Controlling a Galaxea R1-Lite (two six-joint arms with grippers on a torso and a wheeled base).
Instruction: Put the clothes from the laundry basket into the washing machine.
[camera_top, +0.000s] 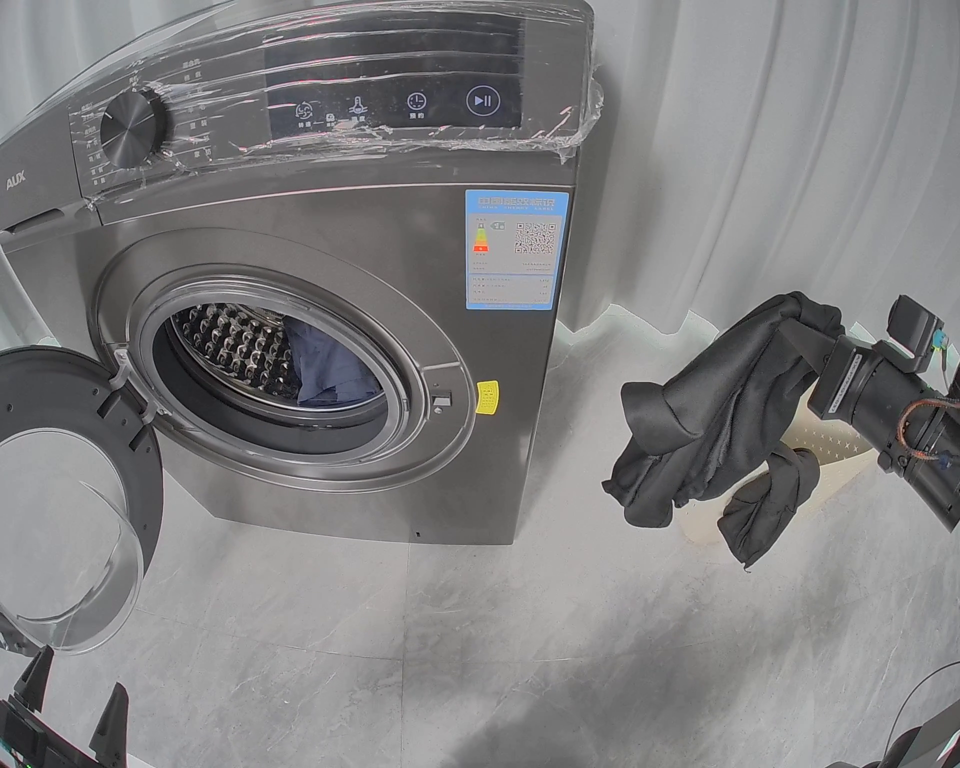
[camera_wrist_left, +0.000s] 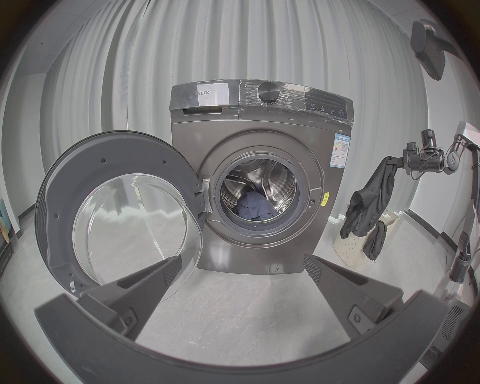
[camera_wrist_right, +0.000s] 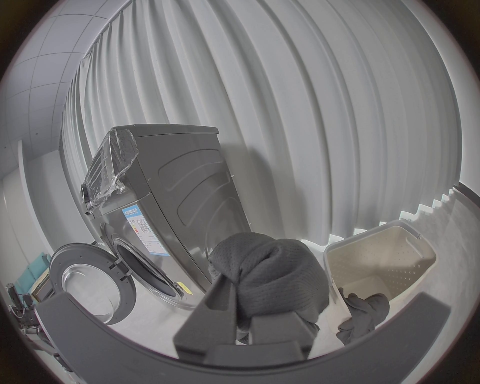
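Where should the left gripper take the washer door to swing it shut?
Probably the door's grey rim at the edge farthest from the hinge, approached from the open floor in front. It stands swung wide open; the rim is the thin part jaws can pinch, the glass centre offers no edge.

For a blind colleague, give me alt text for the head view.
The right gripper holds a black garment hanging over a cream laundry basket, right of a grey front-loading washing machine. Its door stands open, with blue clothing in the drum.
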